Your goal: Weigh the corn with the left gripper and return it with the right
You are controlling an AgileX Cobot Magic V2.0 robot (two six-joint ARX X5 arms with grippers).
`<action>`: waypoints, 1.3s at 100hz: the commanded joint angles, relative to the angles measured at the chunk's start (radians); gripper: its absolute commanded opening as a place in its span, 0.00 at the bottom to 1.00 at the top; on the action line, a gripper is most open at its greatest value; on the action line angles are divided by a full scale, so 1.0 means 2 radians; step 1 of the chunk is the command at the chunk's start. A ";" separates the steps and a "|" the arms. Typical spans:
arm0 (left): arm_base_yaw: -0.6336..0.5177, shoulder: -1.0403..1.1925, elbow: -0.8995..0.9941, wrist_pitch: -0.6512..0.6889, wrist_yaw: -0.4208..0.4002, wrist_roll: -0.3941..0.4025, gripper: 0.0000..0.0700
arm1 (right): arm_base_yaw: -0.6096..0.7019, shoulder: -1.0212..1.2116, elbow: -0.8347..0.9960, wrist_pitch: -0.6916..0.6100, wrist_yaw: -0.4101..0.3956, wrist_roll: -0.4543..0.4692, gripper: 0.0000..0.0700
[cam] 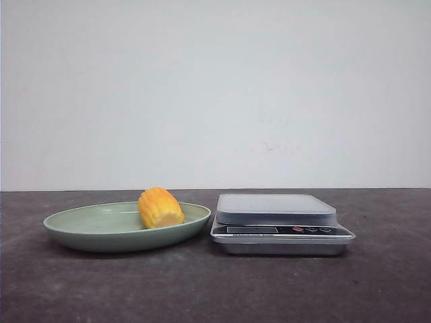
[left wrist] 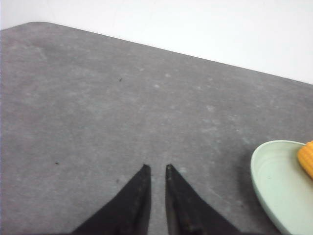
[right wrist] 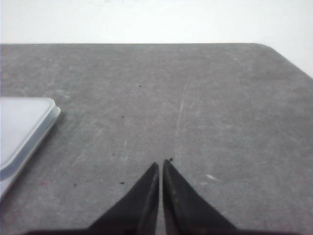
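Both claws held nothing: the left gripper [left wrist: 157,167] showed a narrow gap, the right gripper [right wrist: 161,162] seemed pressed together. The corn [cam: 160,208] lay in the green plate [cam: 87,232], left of the scale [cam: 279,222].

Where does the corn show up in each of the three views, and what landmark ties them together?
Front view: the corn lies in the green plate, toward the plate's right side, left of the scale.
Left wrist view: only a sliver of the corn shows at the right edge, on the plate.
Right wrist view: not in it; the scale shows instead.
Shared landmark: the grey tabletop.
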 commanded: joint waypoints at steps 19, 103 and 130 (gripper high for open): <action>0.000 0.032 0.054 0.001 0.013 -0.071 0.01 | 0.002 0.017 0.046 0.009 -0.006 0.095 0.01; -0.011 0.348 0.456 -0.067 0.143 -0.063 0.62 | 0.024 0.297 0.431 -0.133 -0.078 0.065 0.67; -0.111 0.491 0.519 -0.088 0.133 -0.066 0.62 | 0.042 0.310 0.455 -0.151 -0.079 0.063 0.71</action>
